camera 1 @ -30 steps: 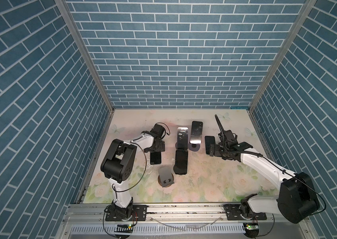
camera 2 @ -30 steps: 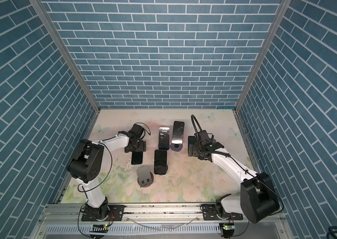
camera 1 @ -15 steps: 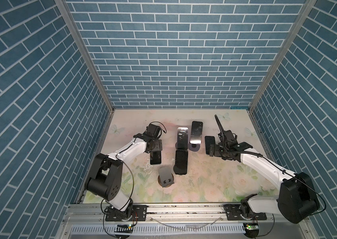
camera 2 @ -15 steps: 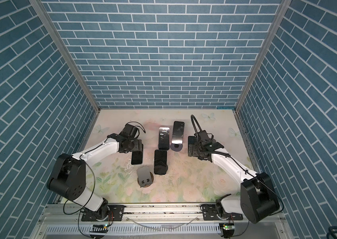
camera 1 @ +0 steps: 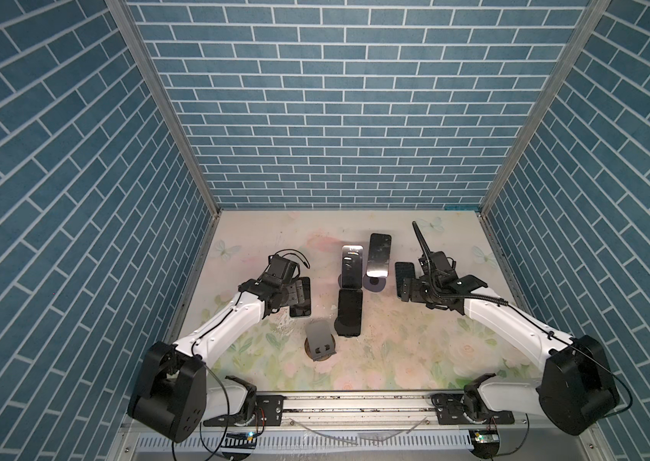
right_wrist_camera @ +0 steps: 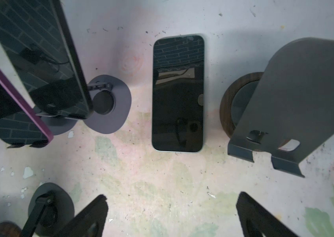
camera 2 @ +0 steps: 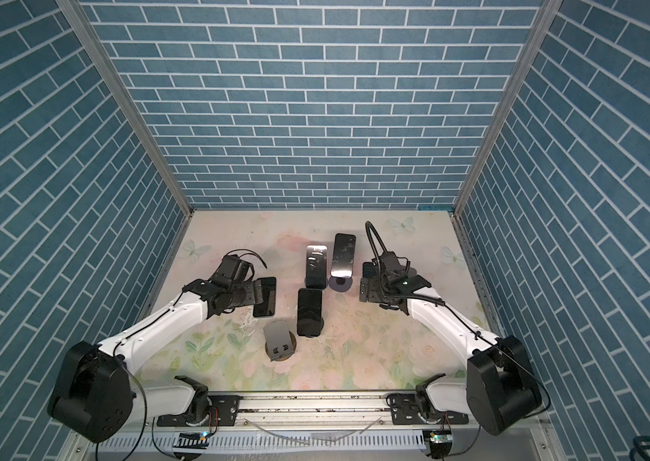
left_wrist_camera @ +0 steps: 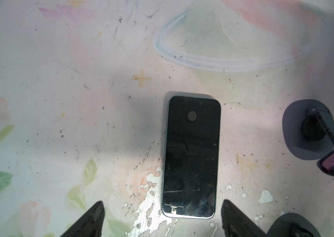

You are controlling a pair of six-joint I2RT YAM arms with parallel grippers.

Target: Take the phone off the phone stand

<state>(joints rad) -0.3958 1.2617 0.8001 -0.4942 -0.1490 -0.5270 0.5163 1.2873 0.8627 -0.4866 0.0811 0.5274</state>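
Three dark phones lean on phone stands mid-table: a purple-cased one (camera 1: 352, 265), one on a purple round base (camera 1: 379, 253) and a nearer one (camera 1: 349, 311). A black phone (camera 1: 302, 299) (left_wrist_camera: 191, 156) lies flat on the mat. My left gripper (camera 1: 294, 294) (left_wrist_camera: 163, 205) hangs open over its near end with nothing held. Another phone (camera 1: 403, 269) (right_wrist_camera: 178, 94) lies flat to the right. My right gripper (camera 1: 409, 288) (right_wrist_camera: 171, 202) is wide open above the mat just short of that phone.
An empty grey stand on a wooden base (camera 1: 318, 339) stands near the front. In the right wrist view a second empty stand (right_wrist_camera: 297, 98) is beside the right flat phone. Blue brick walls (camera 1: 335, 119) close three sides and a metal rail (camera 1: 355, 403) runs along the front.
The left arm's elbow has swung down toward the front, and its gripper has drawn back slightly over the flat phone. That phone and the right arm have not moved.
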